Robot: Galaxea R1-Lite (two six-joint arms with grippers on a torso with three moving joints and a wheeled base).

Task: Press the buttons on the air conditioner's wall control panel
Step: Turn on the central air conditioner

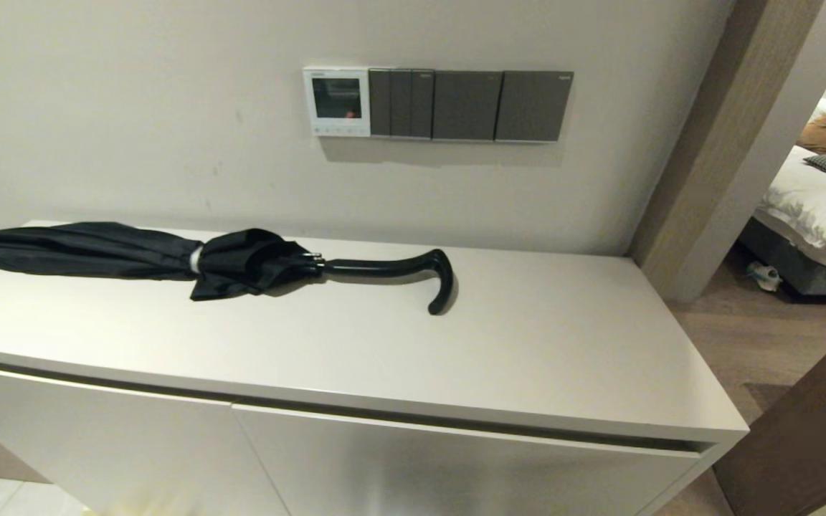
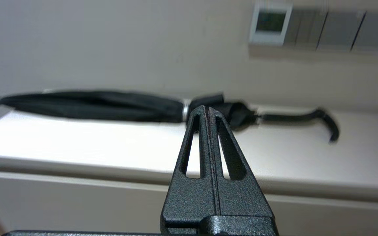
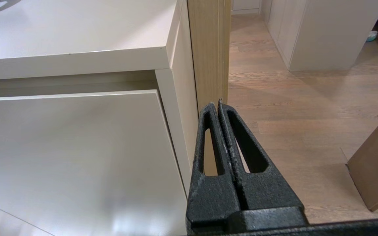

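The air conditioner's wall control panel (image 1: 336, 101) is a small white square with a dark screen, on the wall above the cabinet. Its row of tiny pale buttons (image 1: 339, 130) runs along its bottom edge. The panel also shows in the left wrist view (image 2: 270, 23), far off. My left gripper (image 2: 207, 108) is shut and empty, held low in front of the cabinet, well short of the panel. My right gripper (image 3: 217, 104) is shut and empty, low beside the cabinet's right end. Neither gripper shows in the head view.
Dark grey switch plates (image 1: 467, 105) sit right of the panel. A folded black umbrella (image 1: 169, 256) lies on the white cabinet top (image 1: 528, 344) below the panel, handle (image 1: 434, 276) pointing right. A wooden door frame (image 1: 707, 143) and a bedroom (image 1: 814, 201) lie to the right.
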